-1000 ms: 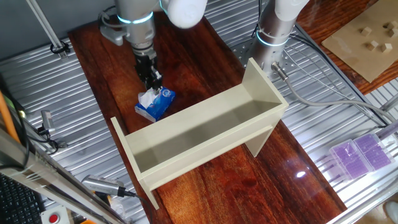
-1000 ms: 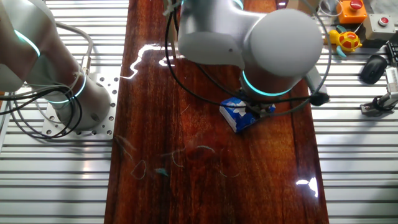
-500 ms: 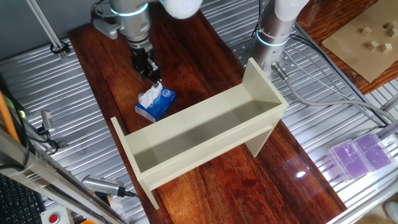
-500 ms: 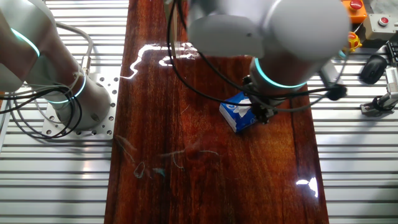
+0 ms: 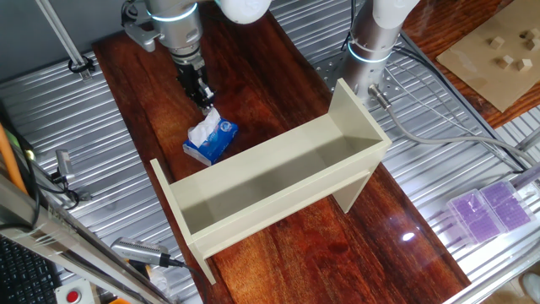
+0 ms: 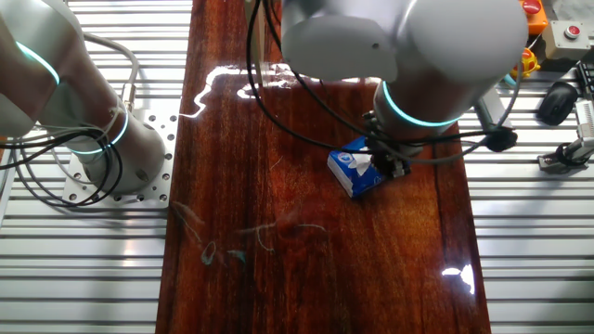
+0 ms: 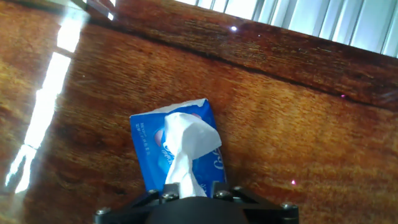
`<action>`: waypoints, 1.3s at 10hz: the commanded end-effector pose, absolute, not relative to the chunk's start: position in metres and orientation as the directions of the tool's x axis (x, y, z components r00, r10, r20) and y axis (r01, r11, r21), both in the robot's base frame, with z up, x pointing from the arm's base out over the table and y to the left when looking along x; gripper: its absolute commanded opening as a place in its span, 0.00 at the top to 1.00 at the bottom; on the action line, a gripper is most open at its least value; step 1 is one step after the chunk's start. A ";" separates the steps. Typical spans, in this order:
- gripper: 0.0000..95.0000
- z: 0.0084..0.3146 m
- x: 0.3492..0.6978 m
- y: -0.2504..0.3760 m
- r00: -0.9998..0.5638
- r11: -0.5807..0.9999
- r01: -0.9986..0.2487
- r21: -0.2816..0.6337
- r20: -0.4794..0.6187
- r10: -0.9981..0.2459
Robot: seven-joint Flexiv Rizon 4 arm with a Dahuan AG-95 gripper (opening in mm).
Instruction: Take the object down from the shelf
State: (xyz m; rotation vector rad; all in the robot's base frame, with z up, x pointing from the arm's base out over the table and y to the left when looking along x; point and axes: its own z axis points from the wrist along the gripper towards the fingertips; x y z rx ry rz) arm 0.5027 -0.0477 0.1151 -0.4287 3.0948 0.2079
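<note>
Hand view, item one: blue tissue pack (image 7: 179, 155), lying flat on the dark wooden tabletop (image 7: 298, 124), off the shelf; long axis runs up the frame, tilted slightly leftward at its far end. White tissue (image 7: 183, 152) stands out of its top slot and stretches toward the camera, its near end vanishing under the gripper housing. One fixed view: pack (image 5: 212, 140) beside the long wall of the beige shelf (image 5: 278, 181), apart from it, tissue pulled up toward the gripper (image 5: 205, 98) just above. Finger spacing: cannot tell, tips hidden. Other fixed view: pack (image 6: 354, 169) partly under the arm.
</note>
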 end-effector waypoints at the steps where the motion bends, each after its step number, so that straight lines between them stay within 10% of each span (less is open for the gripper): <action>1: 1.00 0.115 0.502 -0.049 -0.963 0.955 -0.270 0.126 -0.029 -0.268; 13: 1.00 0.087 0.495 -0.108 -0.929 0.929 -0.369 0.018 0.023 -0.369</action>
